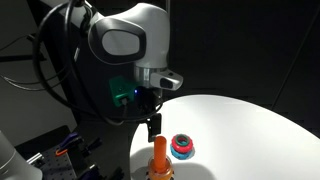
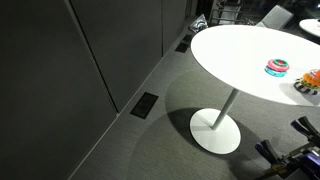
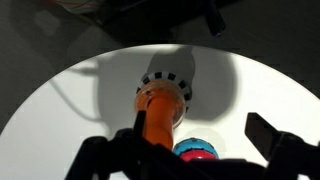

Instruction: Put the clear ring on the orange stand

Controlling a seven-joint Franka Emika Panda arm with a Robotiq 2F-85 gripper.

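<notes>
The orange stand point(image 3: 158, 112) is an upright peg on a wider base on the white table point(image 3: 60, 110). It also shows in both exterior views point(image 1: 159, 155) point(image 2: 311, 80). In the wrist view a clear ring with dark marks point(image 3: 165, 78) lies round the peg's foot. My gripper point(image 3: 188, 150) hangs just above the stand point(image 1: 152, 126). Its fingers are spread wide, one to each side, with nothing held. The gripper is out of view in the exterior view that looks across the room.
A squat red-and-blue ring stack point(image 1: 182, 147) sits right beside the stand, also seen in the wrist view point(image 3: 196, 151) and an exterior view point(image 2: 277, 67). The round table's edge point(image 2: 215, 70) is near. Dark walls and cables surround it.
</notes>
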